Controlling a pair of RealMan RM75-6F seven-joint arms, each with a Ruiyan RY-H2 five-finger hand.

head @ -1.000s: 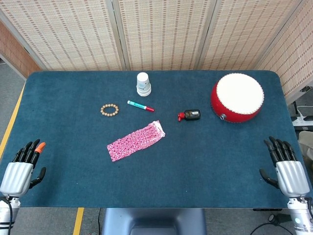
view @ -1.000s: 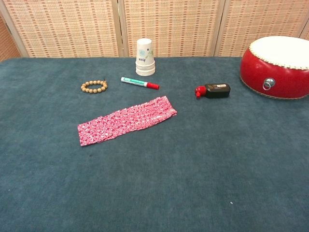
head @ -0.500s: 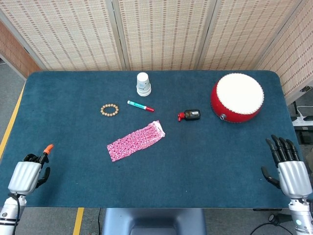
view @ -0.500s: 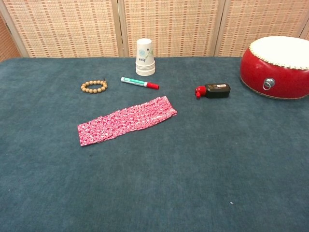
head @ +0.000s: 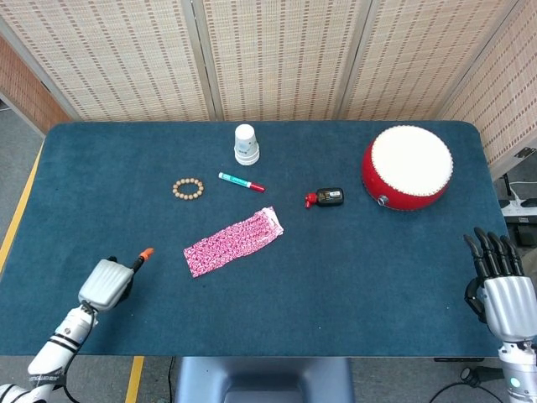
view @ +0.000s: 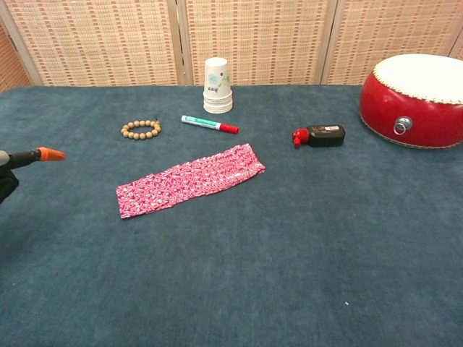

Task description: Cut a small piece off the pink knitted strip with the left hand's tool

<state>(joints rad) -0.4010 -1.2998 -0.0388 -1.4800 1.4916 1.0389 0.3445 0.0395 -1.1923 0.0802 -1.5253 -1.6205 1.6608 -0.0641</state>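
Head view
Left hand: the silver-backed left hand [head: 106, 283] is hovering over the near-left part of the dark teal felt-covered table [head: 352, 269], its index finger with an orange tip [head: 142, 255] stretched out and the others curled; the tip is pointing toward the strip and sitting near its lower-left end, not touching it.
Strip: the pink knitted strip of fabric [head: 233, 241] is lying flat and slanted at the middle of the table, its upper-right end pointing toward the black bottle.
Right hand: the right hand [head: 501, 290] is hanging at the near-right edge of the table, its dark fingers straight and apart, holding nothing.
Other things: a stack of white paper cups [head: 246, 144] is standing toward the far edge; a green marker with a red cap [head: 241, 181] is lying between the cups and the strip; a ring of tan wooden beads [head: 188, 188] is resting left of the marker; a small black bottle with a red cap [head: 325, 197] is lying just beside a round red drum with a white skin [head: 407, 167].

Chest view
Left hand: only a dark sliver is showing at the left edge, with the orange-tipped index finger reaching in above the table [view: 289, 275], well left of the strip [view: 192, 178].
Right hand: not showing here.
Other things: the cups [view: 218, 85], marker [view: 209, 124], beads [view: 141, 129], bottle [view: 319, 135] and drum [view: 416, 97] are sitting behind the strip.
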